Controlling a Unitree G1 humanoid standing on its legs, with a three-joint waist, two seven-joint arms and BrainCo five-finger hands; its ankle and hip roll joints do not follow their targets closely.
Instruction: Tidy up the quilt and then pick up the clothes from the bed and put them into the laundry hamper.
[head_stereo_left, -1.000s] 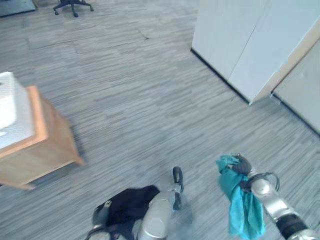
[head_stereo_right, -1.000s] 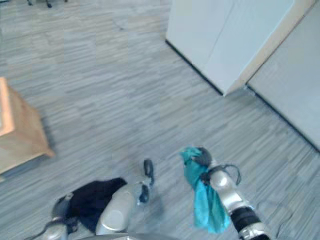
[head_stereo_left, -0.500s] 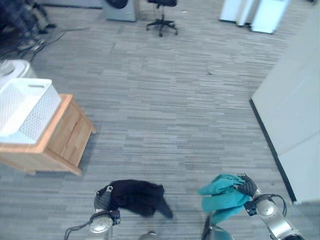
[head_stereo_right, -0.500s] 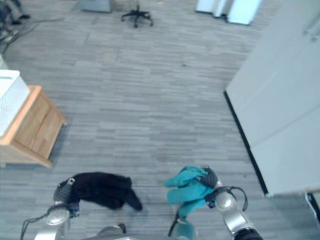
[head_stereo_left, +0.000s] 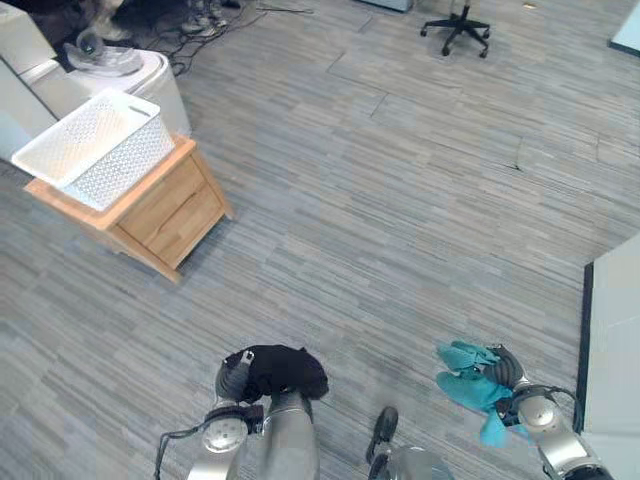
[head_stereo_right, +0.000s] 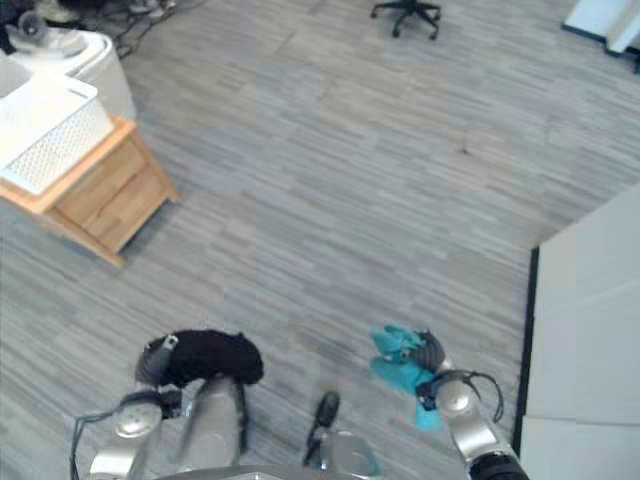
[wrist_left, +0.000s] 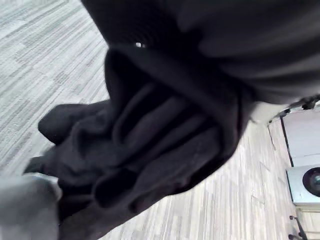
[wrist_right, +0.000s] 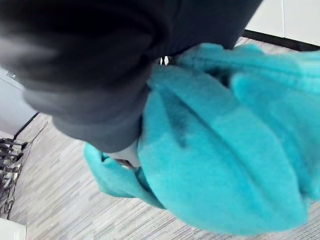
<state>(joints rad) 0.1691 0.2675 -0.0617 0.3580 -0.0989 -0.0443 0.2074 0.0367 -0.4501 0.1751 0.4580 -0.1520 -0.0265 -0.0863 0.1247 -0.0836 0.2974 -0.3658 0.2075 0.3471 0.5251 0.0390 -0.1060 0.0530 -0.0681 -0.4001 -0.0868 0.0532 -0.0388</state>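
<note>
My left hand is low in the eye views, shut on a bunched black garment that hangs just to its right above the floor. The left wrist view shows the folds of this black garment close up. My right hand is at the lower right, shut on a teal garment that bulges out to its left. The same teal garment spreads across the right wrist view. A white mesh laundry hamper stands on a wooden nightstand at the upper left, far from both hands.
Grey striped carpet stretches between me and the nightstand. A white round appliance sits behind the hamper, with cables near it. A black office chair stands at the far top. A white panel with a dark base runs along the right.
The whole picture has swung, so the hamper and nightstand now show further off at the upper left. Both hands still hold their garments; the teal one has bunched up closer to the right hand.
</note>
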